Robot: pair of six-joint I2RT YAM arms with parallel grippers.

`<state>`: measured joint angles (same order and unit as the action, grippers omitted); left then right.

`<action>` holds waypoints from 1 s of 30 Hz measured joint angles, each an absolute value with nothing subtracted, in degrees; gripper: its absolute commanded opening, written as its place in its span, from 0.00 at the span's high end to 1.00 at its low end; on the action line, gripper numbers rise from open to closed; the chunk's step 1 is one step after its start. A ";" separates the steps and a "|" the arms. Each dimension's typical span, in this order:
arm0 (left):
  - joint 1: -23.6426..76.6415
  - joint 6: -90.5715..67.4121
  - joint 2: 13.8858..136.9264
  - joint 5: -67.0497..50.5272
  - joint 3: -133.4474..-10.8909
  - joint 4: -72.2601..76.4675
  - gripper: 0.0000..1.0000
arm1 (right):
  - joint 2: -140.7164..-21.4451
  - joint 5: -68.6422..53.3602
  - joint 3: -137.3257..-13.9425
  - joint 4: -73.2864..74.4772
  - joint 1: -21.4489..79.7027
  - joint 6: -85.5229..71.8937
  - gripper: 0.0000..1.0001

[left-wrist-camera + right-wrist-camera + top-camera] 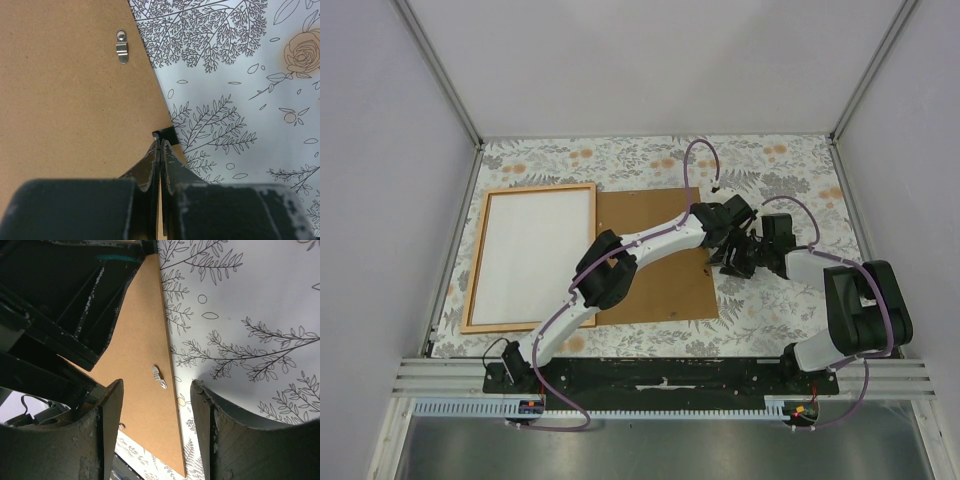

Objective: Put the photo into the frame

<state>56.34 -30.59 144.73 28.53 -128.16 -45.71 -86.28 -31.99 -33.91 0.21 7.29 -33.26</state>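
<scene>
Place: a robotics laboratory test cell is indicated.
Enclosure: plain white panel walls [380, 150] are joined by silver aluminium corner posts [438, 70] on the left, right and far sides.
Mounting: a slotted aluminium rail [430, 378] and a black base plate [720, 368] are fixed along the near edge.
Surface: a floral printed tablecloth [780, 170] is spread beneath two white-and-black robot arms [650, 240].

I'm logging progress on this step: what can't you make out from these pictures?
Photo, other side: top view, only its white side shows in the frame.
Board, middle: top view, left arm covers it.
Left gripper, hold: left wrist view, shut jaws hide their tips.
</scene>
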 measured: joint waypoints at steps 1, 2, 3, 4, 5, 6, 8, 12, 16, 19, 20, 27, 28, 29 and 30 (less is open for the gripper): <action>56.34 -30.59 144.70 28.51 -128.07 -45.65 0.98 | -86.41 -32.21 -33.93 -0.12 7.46 -33.26 0.36; 56.34 -30.59 144.70 28.56 -128.05 -45.65 0.98 | -86.48 -32.27 -33.93 -0.27 7.64 -33.23 0.36; 56.34 -30.59 144.70 28.58 -128.05 -45.65 0.98 | -86.56 -32.36 -33.93 -0.40 7.68 -33.23 0.36; 56.34 -30.59 144.68 28.58 -128.03 -45.63 0.98 | -86.65 -32.53 -33.93 -0.47 7.73 -33.23 0.36; 56.34 -30.59 144.59 28.56 -127.96 -45.60 0.98 | -86.76 -32.69 -33.95 -0.54 7.75 -33.23 0.36; 56.34 -30.59 144.49 28.53 -127.79 -45.50 0.98 | -86.87 -32.80 -34.00 -0.58 7.77 -33.21 0.36; 56.34 -30.59 144.33 28.56 -127.48 -45.39 0.98 | -87.20 -33.01 -34.13 -0.64 7.77 -33.19 0.36; 56.18 -30.59 143.98 28.58 -127.11 -45.60 0.98 | -88.33 -33.93 -34.79 -0.86 8.05 -33.19 0.36; 55.83 -30.57 143.79 28.51 -127.02 -46.48 0.98 | -89.34 -34.61 -35.31 -1.76 8.69 -33.23 0.36; 55.66 -30.55 143.48 28.58 -126.65 -46.96 0.98 | -90.00 -34.89 -35.70 -2.24 9.32 -33.23 0.36; 55.57 -30.52 143.39 28.58 -126.54 -47.18 0.98 | -90.17 -34.92 -35.79 -2.42 9.54 -33.26 0.36; 54.98 -30.30 142.80 28.82 -126.08 -48.56 0.98 | -91.90 -36.01 -36.71 -3.66 10.94 -33.63 0.36; 54.92 -30.26 142.76 28.97 -126.02 -48.75 0.98 | -92.16 -36.12 -36.84 -3.90 11.14 -33.69 0.36; 54.85 -30.17 142.71 29.17 -126.02 -49.10 0.98 | -92.42 -36.29 -36.97 -4.14 11.33 -33.85 0.36; 54.78 -30.13 142.67 29.34 -125.97 -49.28 0.98 | -92.64 -36.42 -37.06 -4.32 11.51 -33.98 0.36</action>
<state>54.78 -30.13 142.67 29.34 -125.97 -49.28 -92.64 -36.42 -37.06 -4.32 11.51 -33.98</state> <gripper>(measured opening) 0.025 0.639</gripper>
